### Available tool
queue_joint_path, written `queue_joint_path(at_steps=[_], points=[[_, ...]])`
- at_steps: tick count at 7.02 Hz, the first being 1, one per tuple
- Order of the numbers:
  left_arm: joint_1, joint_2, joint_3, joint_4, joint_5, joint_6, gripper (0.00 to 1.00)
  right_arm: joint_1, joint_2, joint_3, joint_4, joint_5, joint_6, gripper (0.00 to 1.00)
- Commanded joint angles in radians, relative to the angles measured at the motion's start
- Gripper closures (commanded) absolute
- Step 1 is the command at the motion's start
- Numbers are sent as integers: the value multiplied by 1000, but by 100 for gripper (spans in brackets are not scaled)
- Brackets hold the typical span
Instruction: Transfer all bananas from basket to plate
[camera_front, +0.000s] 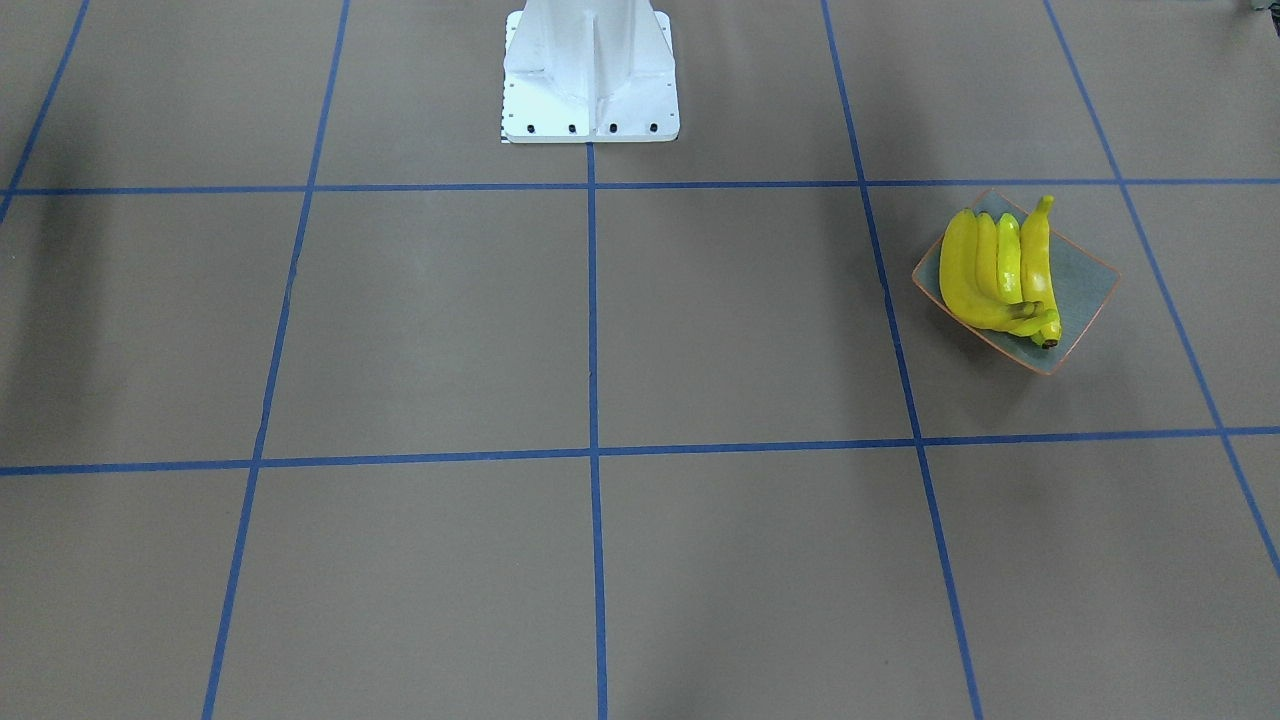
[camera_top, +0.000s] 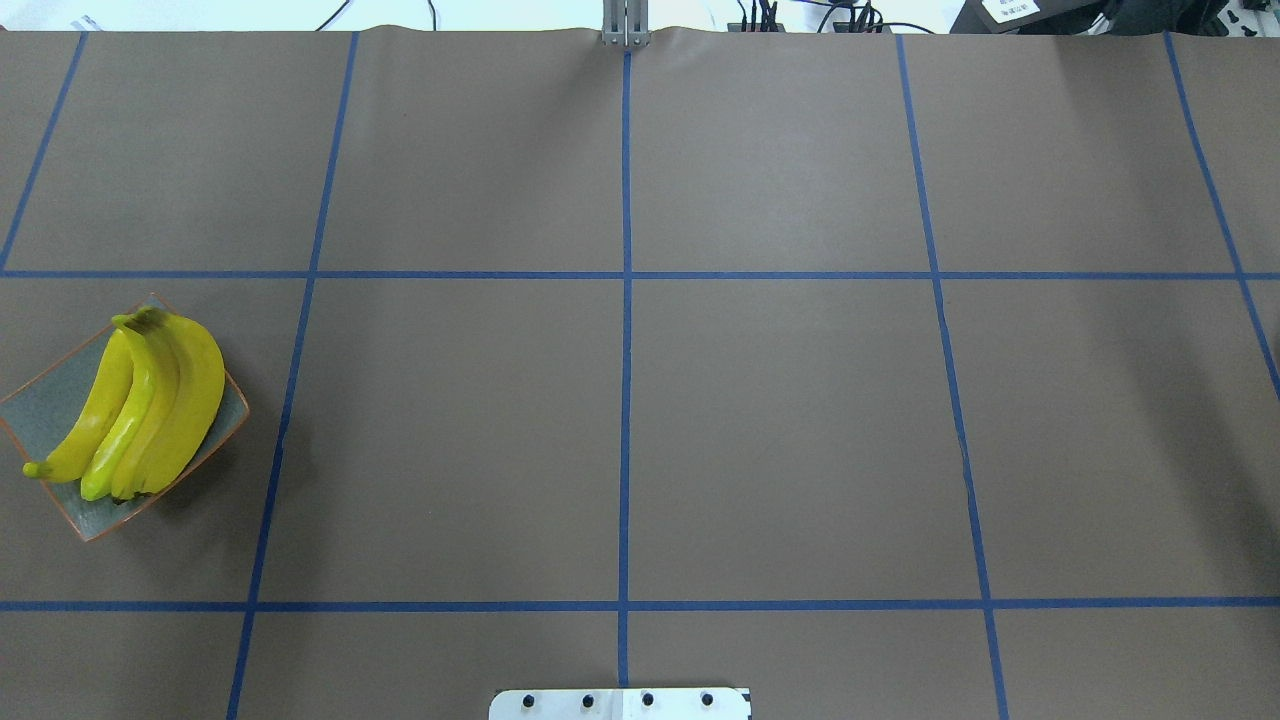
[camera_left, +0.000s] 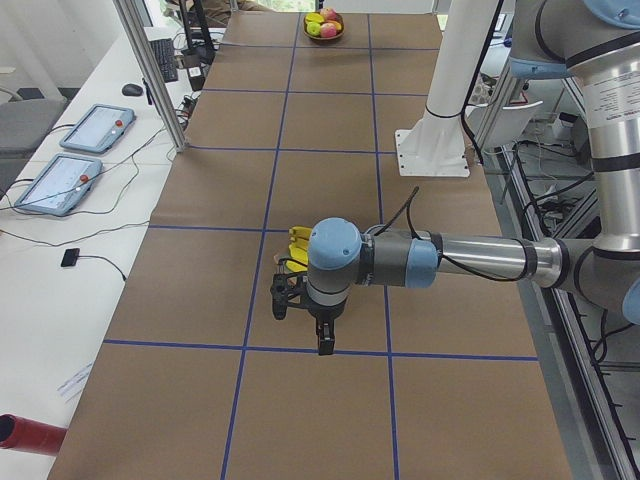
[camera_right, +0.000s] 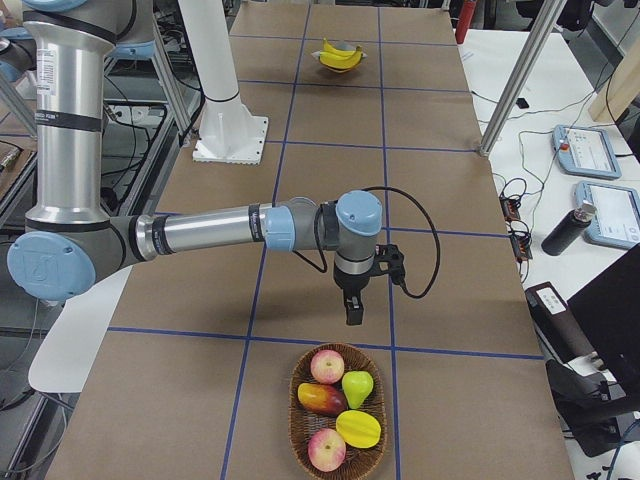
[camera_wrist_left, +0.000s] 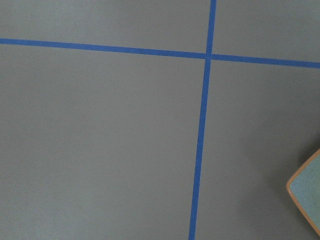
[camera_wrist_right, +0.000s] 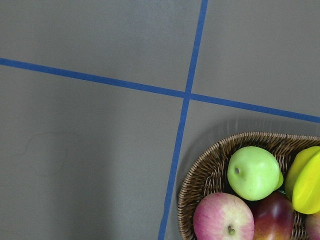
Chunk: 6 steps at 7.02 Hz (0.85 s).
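Note:
Several yellow bananas (camera_front: 1000, 270) (camera_top: 150, 400) lie side by side on the grey-blue plate (camera_front: 1085, 280) (camera_top: 40, 410) at my left end of the table. A corner of the plate (camera_wrist_left: 307, 192) shows in the left wrist view. My left gripper (camera_left: 322, 345) hangs above the table just beside the plate, partly hiding the bananas (camera_left: 300, 240). At the other end, my right gripper (camera_right: 352, 312) hovers just short of the wicker basket (camera_right: 340, 348) (camera_wrist_right: 200, 165), which holds apples, a pear and other fruit, no banana visible. I cannot tell whether either gripper is open or shut.
The white robot pedestal (camera_front: 590, 80) (camera_top: 620, 703) stands at the table's middle edge. Blue tape lines grid the brown table. Tablets (camera_left: 85, 150) and cables lie on a side bench, with metal frame posts (camera_right: 510, 90) along that side.

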Motion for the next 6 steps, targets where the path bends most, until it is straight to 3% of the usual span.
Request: queue_joint_path(at_steps=[1,6], points=[[0,1,-22,-1,-4,2,0,4,-69,38,14,0,0,0],[0,5,-44,1,-4,2,0,7,-84,35,14,5,5,0]])
